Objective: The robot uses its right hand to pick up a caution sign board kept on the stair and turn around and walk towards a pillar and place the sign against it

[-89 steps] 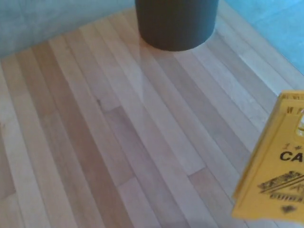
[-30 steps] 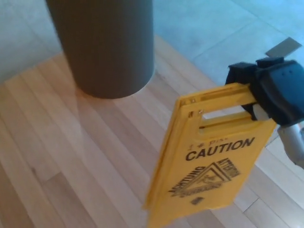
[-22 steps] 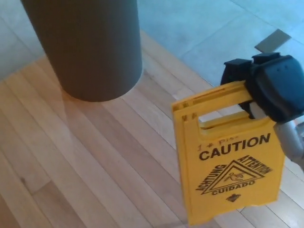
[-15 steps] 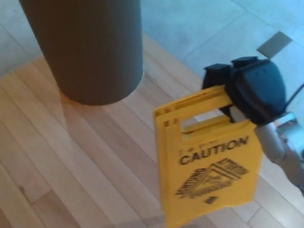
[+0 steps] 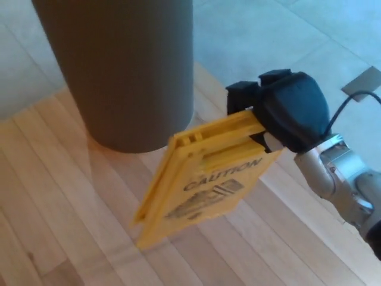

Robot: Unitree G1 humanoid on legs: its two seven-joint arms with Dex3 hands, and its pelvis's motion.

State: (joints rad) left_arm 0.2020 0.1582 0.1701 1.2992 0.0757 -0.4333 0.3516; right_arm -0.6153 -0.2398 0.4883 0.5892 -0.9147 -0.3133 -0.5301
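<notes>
A yellow caution sign (image 5: 199,182), folded flat and printed CAUTION in black, hangs tilted in the air with its bottom swung to the lower left. My right hand (image 5: 286,110), black and bulky, is shut on the sign's top handle edge at centre right. The dark round pillar (image 5: 122,65) rises at the upper left, its base on the wooden floor just behind the sign's left side. The sign's lower edge is above the floor, close to the pillar's foot. My left hand does not show.
Light wooden floorboards (image 5: 53,208) run diagonally under the sign. Pale grey tiles (image 5: 262,36) lie beyond them at the top right, with a small grey floor plate (image 5: 364,80) at the right edge.
My right hand has moved left toward the pillar, and the sign has swung from hanging nearly upright to steeply tilted, bottom pointing lower left. The pillar looks closer.
</notes>
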